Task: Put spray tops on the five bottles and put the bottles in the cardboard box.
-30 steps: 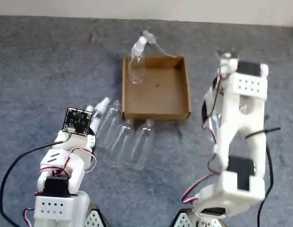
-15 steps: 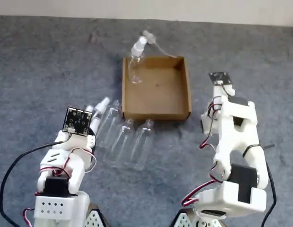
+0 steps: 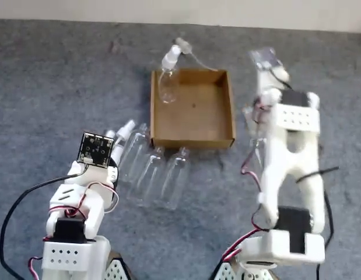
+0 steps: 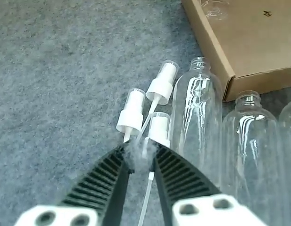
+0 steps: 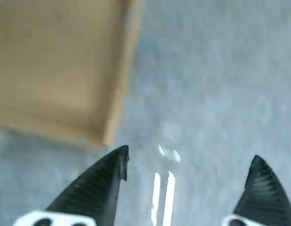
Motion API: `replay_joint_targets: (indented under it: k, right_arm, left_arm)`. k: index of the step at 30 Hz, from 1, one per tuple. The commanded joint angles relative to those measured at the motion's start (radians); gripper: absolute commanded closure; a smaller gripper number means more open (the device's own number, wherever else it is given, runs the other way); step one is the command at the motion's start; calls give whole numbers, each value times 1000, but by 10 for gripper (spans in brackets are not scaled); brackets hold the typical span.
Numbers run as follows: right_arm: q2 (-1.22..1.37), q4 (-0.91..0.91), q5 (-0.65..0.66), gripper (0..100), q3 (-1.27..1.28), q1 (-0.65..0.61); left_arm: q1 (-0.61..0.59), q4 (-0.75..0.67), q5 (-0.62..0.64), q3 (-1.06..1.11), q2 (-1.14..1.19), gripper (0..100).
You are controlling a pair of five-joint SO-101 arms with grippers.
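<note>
The right arm has swung forward again, out of its drawn-back pose to stretch along the side wall of the cardboard box [image 3: 231, 111]. The left arm has not stirred. The right end effector [image 5: 190, 155] is released, its jaws wide apart. A clear bottle [image 5: 163, 190] lies on the table [image 3: 52, 70] beneath and between them, and the box's corner is just beside. It is moving over that bottle, on toward the far side of the box. The left end effector [image 4: 140, 150] sits at the loose spray tops [image 4: 159, 127]; I cannot tell whether it grips one.
</note>
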Motion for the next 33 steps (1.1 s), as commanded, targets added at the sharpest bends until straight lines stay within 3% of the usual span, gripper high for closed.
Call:
replay_joint_targets:
  k: [1,9,19,33]
  right_arm:
    - [133,-79,-92,678,-225,-87]
    - [572,-182,-227,678,-644,-114]
    - [912,-176,-244,720,-1102,-139]
    - [1053,-185,-244,732,-1224,-168]
  left_arm:
    - [-5,-21,-9,-4,-8,995]
    - [-7,-21,-9,-4,-8,995]
    - [-5,-46,-11,13,-8,995]
    - [-4,-44,-11,13,-8,995]
